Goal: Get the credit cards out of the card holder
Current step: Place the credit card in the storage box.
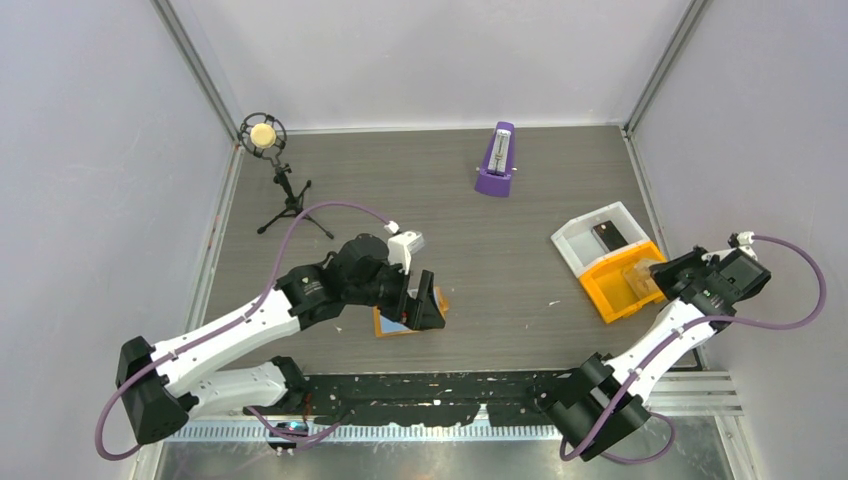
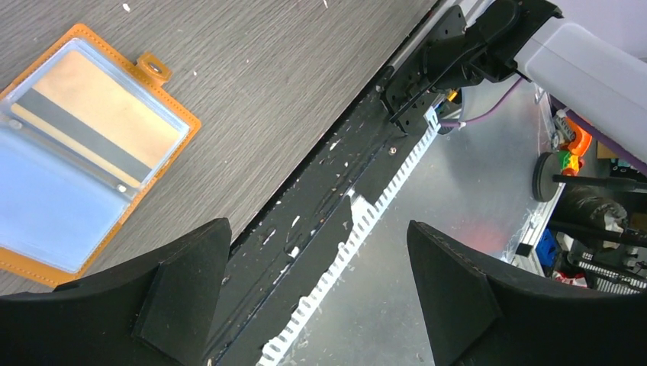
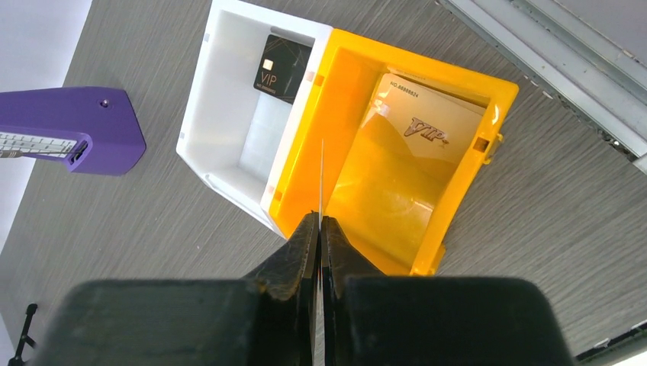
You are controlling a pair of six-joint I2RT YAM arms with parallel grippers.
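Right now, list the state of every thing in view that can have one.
card holder: open flat, striped card and blue card inside.
left fingers: open, empty.
right fingers: shut on thin card, edge-on.
black card: resting in white bin.
gold card: resting in orange bin.
metronome: standing upright.

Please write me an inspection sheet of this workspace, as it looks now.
Surface: grey wood-grain table, small white flecks.
Job's things: card holder open flat, grey-striped card and light blue card in its pockets; black card in white bin; pale card in orange bin.
Clutter: purple metronome, microphone on tripod.
Grippers: left gripper open, empty, beside the holder; right gripper shut on edge-on card over the orange bin.
Cables: left purple cable, right purple cable, snagged on nothing.
Surroundings: plain walls, assorted clutter beyond the table.
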